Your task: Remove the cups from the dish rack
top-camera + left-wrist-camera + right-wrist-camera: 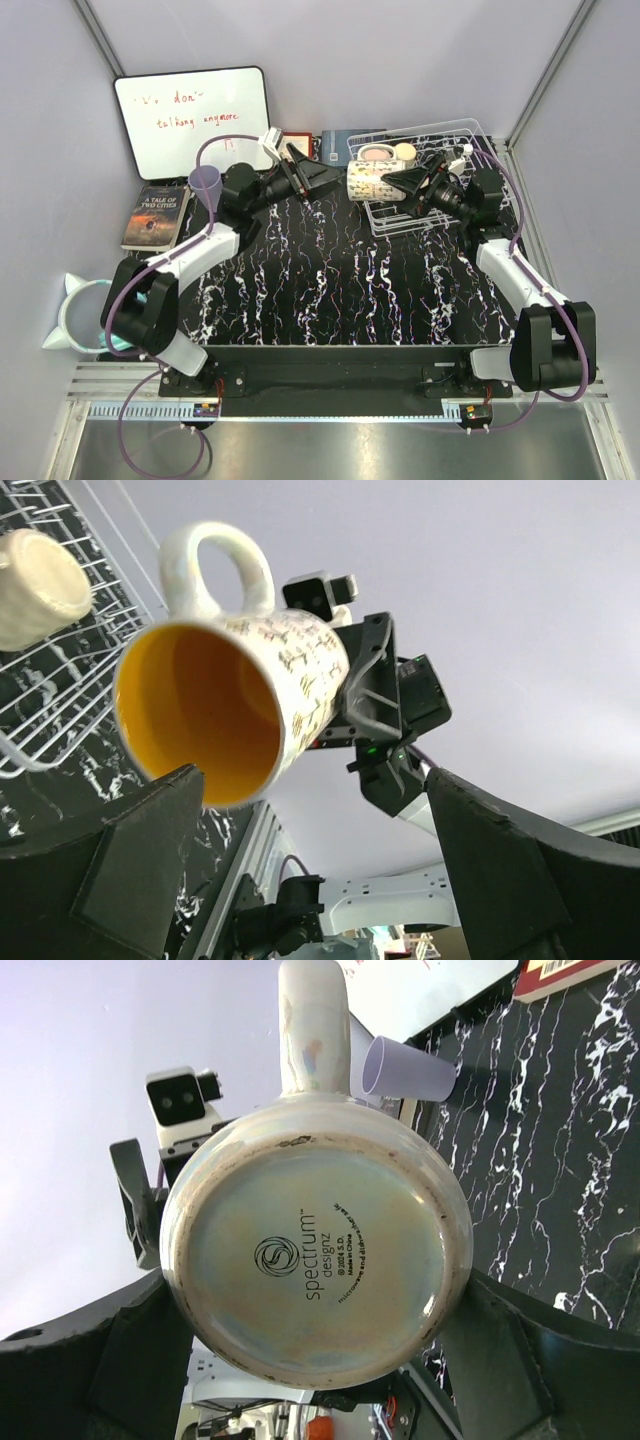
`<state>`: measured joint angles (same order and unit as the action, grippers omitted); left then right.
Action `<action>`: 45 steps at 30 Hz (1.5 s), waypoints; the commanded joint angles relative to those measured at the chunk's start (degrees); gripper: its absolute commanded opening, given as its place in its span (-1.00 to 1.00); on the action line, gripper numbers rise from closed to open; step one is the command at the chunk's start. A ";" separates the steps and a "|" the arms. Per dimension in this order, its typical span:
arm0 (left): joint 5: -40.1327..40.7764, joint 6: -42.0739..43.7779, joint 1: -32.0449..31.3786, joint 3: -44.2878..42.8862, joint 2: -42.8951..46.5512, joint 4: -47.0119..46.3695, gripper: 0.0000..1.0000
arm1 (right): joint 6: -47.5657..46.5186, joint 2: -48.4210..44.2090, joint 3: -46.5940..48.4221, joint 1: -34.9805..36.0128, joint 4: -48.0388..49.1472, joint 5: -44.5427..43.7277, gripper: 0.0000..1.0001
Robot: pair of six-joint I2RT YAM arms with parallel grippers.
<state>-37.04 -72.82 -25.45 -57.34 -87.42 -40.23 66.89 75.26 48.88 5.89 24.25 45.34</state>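
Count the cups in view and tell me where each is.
4. A lavender cup stands beside the book; the patterned mug is in the right gripper; a pink cup and a cream cup sit in the dish rack. Others may be hidden.

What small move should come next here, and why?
Probably ease the left hand forward around the mug rim, then close it. The right hand grips the mug at its base end, lifted at the dish rack edge. The mug's orange mouth faces the left hand, which is open and holds nothing.
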 commanded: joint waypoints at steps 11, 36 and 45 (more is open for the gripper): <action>-5.94 -12.08 -0.83 -7.60 -12.60 -22.60 0.82 | 3.15 -2.32 -0.28 1.14 10.99 4.93 -1.00; -9.90 -15.95 -4.17 -10.33 -16.47 -28.59 -1.00 | 1.93 -0.29 0.86 3.16 10.64 5.99 -1.00; -9.72 -7.87 -3.90 -9.11 -10.94 -18.23 -1.00 | -1.50 -2.31 2.88 3.16 4.14 5.20 0.99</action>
<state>-45.36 -89.67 -29.41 -66.83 -104.44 -60.14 67.26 75.99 47.46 8.21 28.71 49.76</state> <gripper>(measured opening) 0.180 0.925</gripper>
